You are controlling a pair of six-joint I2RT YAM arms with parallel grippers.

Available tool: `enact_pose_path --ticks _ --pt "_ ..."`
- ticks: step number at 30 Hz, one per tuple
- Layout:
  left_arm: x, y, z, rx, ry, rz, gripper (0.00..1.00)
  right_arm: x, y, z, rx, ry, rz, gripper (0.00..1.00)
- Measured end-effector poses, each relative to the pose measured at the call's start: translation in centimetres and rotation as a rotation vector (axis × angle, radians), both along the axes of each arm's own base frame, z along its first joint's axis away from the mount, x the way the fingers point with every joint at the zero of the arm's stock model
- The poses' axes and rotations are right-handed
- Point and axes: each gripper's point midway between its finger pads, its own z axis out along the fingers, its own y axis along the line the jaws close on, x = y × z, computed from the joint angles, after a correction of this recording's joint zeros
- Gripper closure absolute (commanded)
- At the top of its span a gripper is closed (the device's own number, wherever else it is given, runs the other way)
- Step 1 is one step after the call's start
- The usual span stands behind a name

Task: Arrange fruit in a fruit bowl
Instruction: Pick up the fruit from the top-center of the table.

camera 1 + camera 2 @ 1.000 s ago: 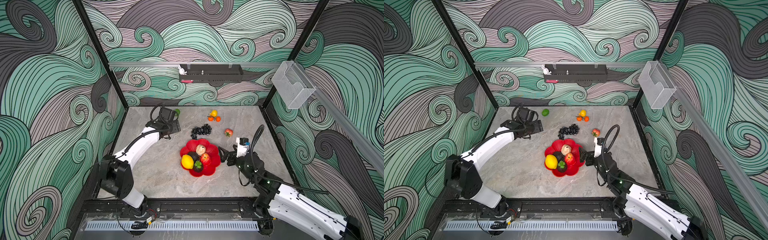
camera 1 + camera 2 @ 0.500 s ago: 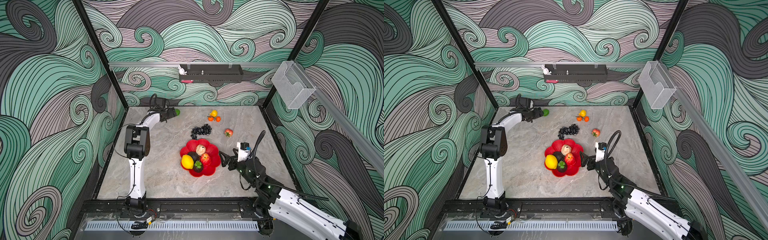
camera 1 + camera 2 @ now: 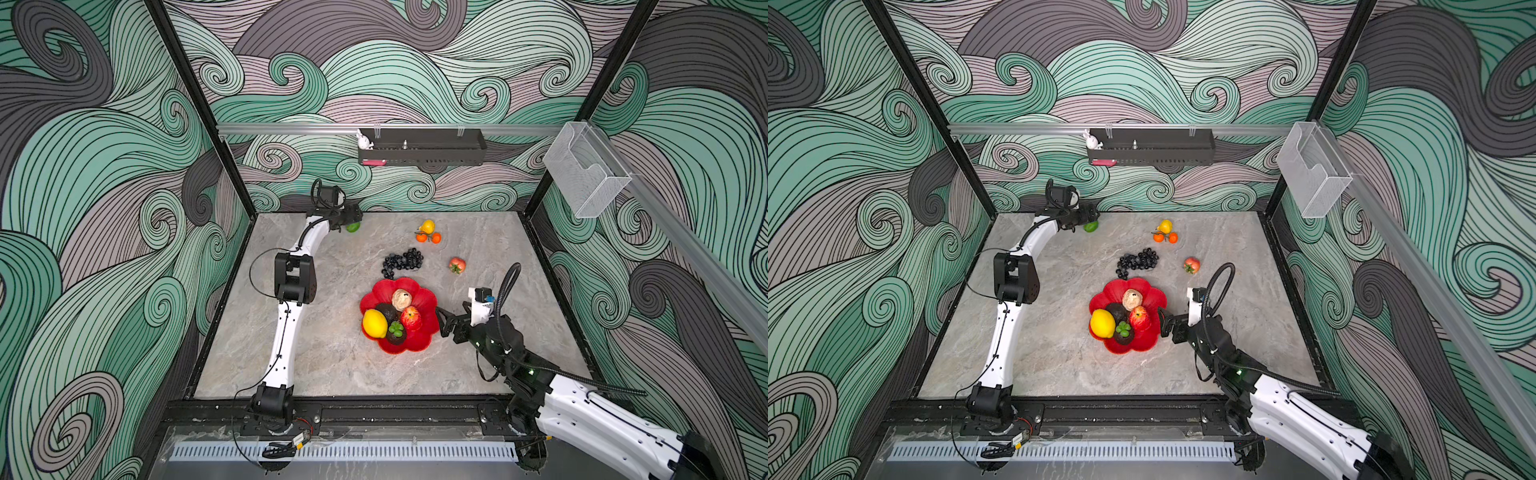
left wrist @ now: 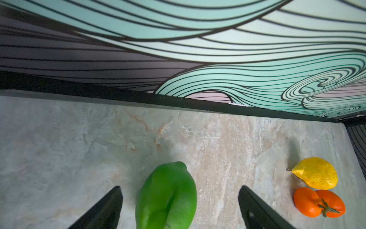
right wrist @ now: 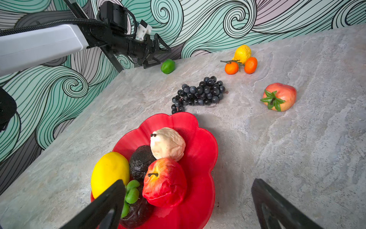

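- Far-left table point(image 3: 332, 353) corner: the left fingers point(image 4: 107, 210), spread wide, flank a green lime point(image 3: 353, 227), not touching it.
- Centre: the red fruit bowl point(image 3: 415, 345) holds lemon point(image 3: 375, 323), avocado point(image 3: 386, 311), pear point(image 3: 402, 299), apple point(image 3: 410, 318) and mangosteen point(image 3: 395, 332); grape bunch point(image 3: 401, 262) just behind.
- Further right, a small lemon point(image 3: 427, 227), two tangerines point(image 3: 421, 237) and a red fruit point(image 3: 456, 264) lie loose.
- The right fingers point(image 5: 277, 208), wide and empty, hover beside the bowl's rim.

Grey stone tabletop point(image 3: 332, 353) — fruit bowl point(image 3: 420, 348), grape bunch point(image 3: 403, 262), lime point(image 3: 353, 227), red fruit point(image 3: 456, 264), lemon point(image 3: 427, 227), tangerines point(image 3: 422, 237).
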Motion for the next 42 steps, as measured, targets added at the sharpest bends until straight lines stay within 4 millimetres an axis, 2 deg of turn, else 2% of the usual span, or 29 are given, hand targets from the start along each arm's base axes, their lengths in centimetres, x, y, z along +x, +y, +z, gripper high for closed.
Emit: enact_pose_path --ticks 5,11,18,25,35,42 --pt "-0.7 -0.5 -2.8 -0.023 0.066 -0.020 0.18 0.1 0.3 -0.4 -0.004 0.011 0.005 0.00" --pt "-1.1 -0.6 -2.9 -0.017 0.087 -0.023 0.31 0.1 0.4 -0.4 0.007 0.015 0.010 0.00" --pt "-1.5 -0.6 -3.5 0.009 0.107 -0.018 0.38 0.1 0.4 -0.3 0.014 0.018 0.010 0.00" --pt "-1.4 -0.6 -3.6 0.012 0.104 -0.015 0.51 0.1 0.4 -0.3 0.015 0.019 0.010 0.00" --pt "-1.4 -0.6 -3.6 0.007 0.094 -0.009 0.56 0.2 0.4 -0.3 0.017 0.020 0.008 0.00" --pt "-3.3 -0.6 -3.4 -0.020 0.130 0.000 0.56 0.2 0.4 -0.4 0.019 0.022 0.007 0.00"
